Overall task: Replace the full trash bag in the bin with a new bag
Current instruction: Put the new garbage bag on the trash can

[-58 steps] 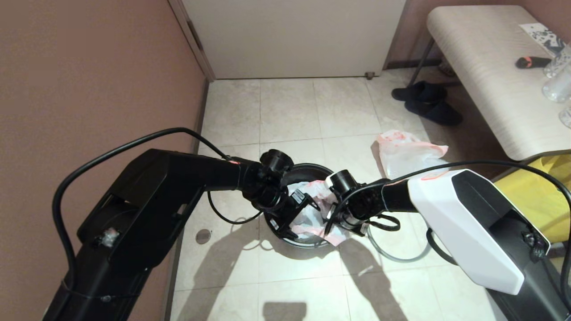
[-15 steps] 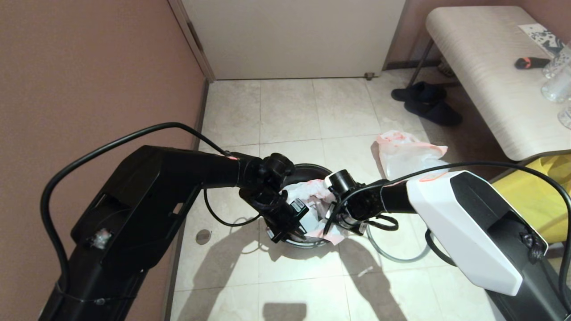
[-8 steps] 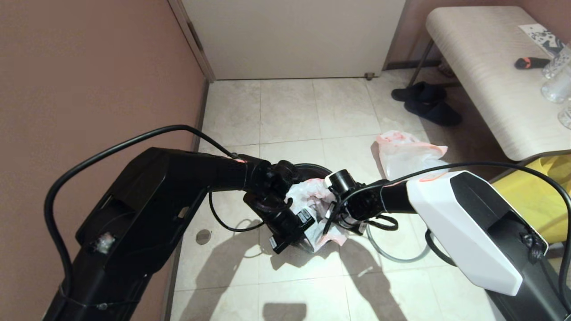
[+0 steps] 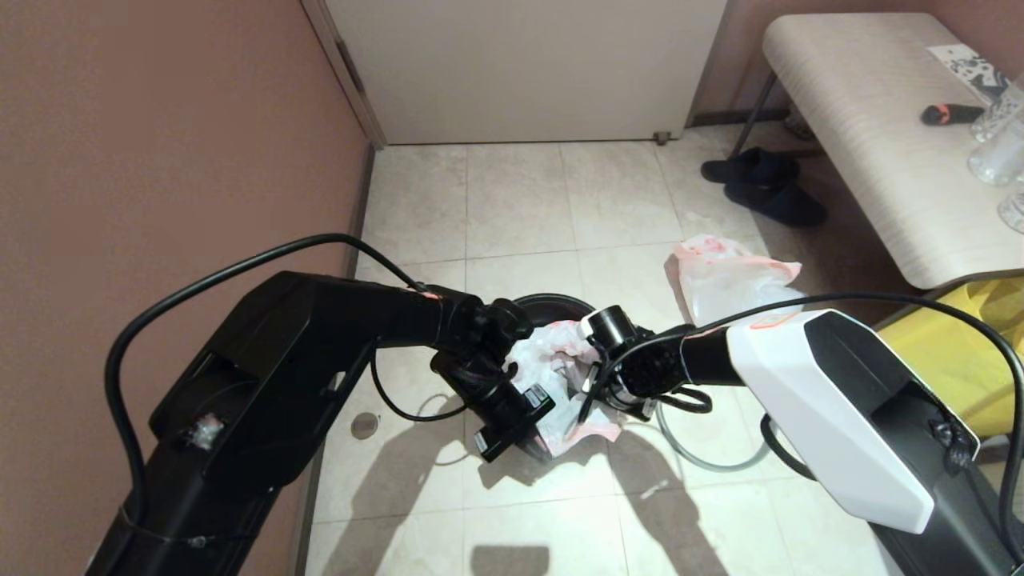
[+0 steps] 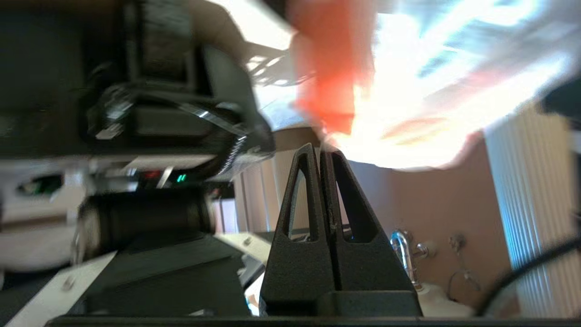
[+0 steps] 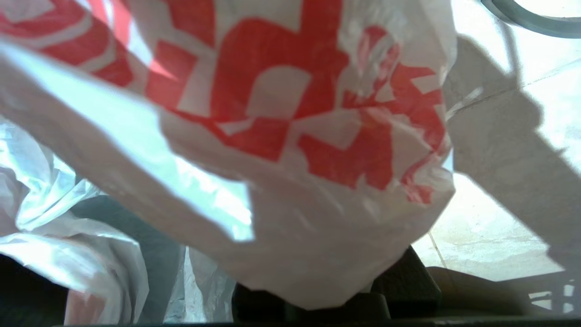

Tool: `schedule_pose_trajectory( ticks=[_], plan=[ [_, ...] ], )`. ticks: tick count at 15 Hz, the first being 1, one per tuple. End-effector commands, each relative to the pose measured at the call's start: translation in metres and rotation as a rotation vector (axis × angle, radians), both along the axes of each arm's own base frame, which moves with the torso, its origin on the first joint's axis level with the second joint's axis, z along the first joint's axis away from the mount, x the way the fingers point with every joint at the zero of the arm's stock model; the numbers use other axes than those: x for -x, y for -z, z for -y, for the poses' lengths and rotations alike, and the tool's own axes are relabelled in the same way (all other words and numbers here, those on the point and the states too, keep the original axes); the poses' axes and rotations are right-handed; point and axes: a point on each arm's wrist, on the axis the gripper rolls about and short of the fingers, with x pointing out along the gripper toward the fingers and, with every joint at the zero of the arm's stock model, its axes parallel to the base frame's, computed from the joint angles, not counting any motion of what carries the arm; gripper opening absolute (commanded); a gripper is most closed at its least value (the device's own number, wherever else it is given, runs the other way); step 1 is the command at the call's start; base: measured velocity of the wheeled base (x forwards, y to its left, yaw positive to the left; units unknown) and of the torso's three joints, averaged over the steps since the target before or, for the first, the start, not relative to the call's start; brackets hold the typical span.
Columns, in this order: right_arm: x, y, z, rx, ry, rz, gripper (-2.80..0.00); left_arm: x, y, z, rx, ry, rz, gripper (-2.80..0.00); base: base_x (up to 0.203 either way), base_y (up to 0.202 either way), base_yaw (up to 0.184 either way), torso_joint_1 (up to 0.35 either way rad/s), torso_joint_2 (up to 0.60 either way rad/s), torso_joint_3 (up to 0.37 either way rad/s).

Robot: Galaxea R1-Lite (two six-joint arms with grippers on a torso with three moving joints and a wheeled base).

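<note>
The black bin (image 4: 554,303) stands on the floor tiles between my two arms, with only its far rim showing. Over its mouth hangs the new bag (image 4: 560,370), white with pink-red print. My left gripper (image 4: 534,398) is at the bin's near side, tilted upward. In the left wrist view this gripper (image 5: 320,153) is shut, its tips pinching the bag's edge (image 5: 399,113). My right gripper (image 4: 602,394) is at the bin's right side. In the right wrist view the bag (image 6: 290,150) lies draped across it and hides it. The grey hoop (image 4: 704,458) lies on the floor right of the bin.
A lumpy filled bag (image 4: 728,280) lies on the tiles beyond my right arm. A yellow bag (image 4: 956,360) sits under the pale bench (image 4: 872,136) at the right. Dark slippers (image 4: 768,188) lie by the bench leg. A brown wall runs along the left, and a door stands ahead.
My left gripper has drawn back toward me and turned upward, pulling the bag's edge out over the bin's near rim. The bag now covers more of the bin. The right arm has barely moved.
</note>
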Motion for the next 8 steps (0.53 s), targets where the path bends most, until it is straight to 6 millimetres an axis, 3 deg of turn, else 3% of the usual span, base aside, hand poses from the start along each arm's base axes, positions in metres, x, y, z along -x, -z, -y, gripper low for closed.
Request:
schedule_pose_trajectory(
  ticks=[1,6,8],
  plan=[
    [-0.001,0.006,0.001,0.006,0.005,-0.009,-2.80,0.001,0.003,-0.006,-0.023,-0.014,-0.045,-2.80,0.000,0.000,0.000,0.000,0.00,0.000],
    [-0.001,0.005,0.003,0.002,0.005,-0.010,-2.80,0.002,-0.002,-0.014,-0.037,-0.010,-0.062,-2.80,0.000,0.000,0.000,0.000,0.00,0.000],
    [-0.002,0.005,0.003,0.001,0.001,-0.010,-2.80,0.014,-0.036,-0.021,-0.026,0.005,-0.037,-2.80,0.000,0.000,0.000,0.000,0.00,0.000]
  ],
)
